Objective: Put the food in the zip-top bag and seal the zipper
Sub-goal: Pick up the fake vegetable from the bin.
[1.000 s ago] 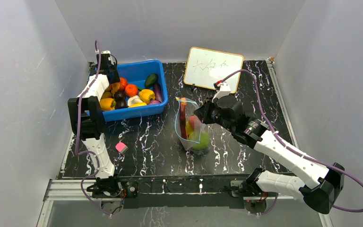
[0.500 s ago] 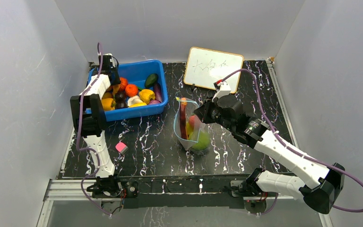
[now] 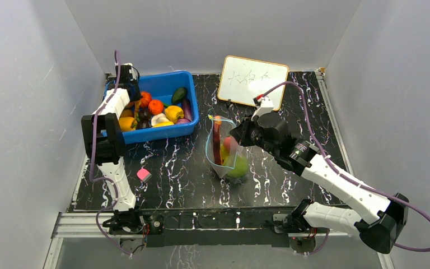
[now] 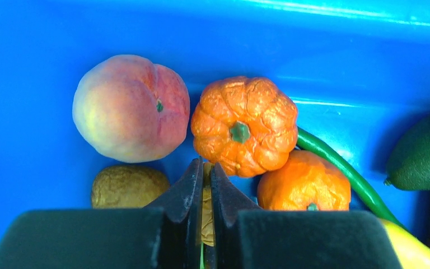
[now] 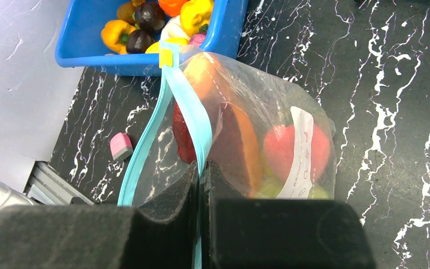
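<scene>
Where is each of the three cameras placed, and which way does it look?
Top external: above and behind the arm bases, looking down on the table; left arm and right arm show.
Left wrist: on the left arm, looking into the blue bin at a peach; its fingers show.
Right wrist: on the right arm, looking along the zip-top bag; its fingers pinch the zipper.
Shared by top and right wrist: the pink cube.

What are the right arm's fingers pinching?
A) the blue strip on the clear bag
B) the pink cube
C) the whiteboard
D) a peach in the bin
A: in the right wrist view, the right fingers are shut on the blue zipper strip of the bag.
</scene>
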Controlling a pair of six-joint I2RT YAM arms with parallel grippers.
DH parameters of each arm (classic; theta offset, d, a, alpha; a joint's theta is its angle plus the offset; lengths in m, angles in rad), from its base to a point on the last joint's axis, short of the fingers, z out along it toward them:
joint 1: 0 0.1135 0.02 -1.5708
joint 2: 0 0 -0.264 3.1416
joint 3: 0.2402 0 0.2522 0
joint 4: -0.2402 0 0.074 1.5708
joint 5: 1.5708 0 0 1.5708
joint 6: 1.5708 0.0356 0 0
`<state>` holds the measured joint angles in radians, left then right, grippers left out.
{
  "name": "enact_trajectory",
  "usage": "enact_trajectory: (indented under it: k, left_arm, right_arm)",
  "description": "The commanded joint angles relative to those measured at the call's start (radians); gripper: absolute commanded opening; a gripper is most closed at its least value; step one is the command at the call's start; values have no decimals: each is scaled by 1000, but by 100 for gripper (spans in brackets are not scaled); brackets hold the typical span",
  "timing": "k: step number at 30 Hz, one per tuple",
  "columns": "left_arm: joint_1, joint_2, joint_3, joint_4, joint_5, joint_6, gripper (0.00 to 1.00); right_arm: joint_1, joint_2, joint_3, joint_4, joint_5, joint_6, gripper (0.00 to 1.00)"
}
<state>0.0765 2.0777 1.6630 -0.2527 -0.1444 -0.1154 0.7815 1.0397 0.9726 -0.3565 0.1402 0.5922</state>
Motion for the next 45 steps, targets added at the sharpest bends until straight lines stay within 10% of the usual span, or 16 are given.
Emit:
enact_trajectory:
  k: [1,13,27,45]
  left_arm:
    - [5,-150,-43,-20,18,-1,0]
    - [2,-375,-168,-72,135,-55,0]
    - [-4,-657,-337,-75,579,-223,0]
    - [-149,-966,-540,199,862,-632,0]
  right_arm:
    - [0,-41,34,70,15,-2,0]
    - [1,-63,11,72,10,27,0]
    - [0,-52,11,79,25,81,0]
    - [0,-40,4,135,31,173,0]
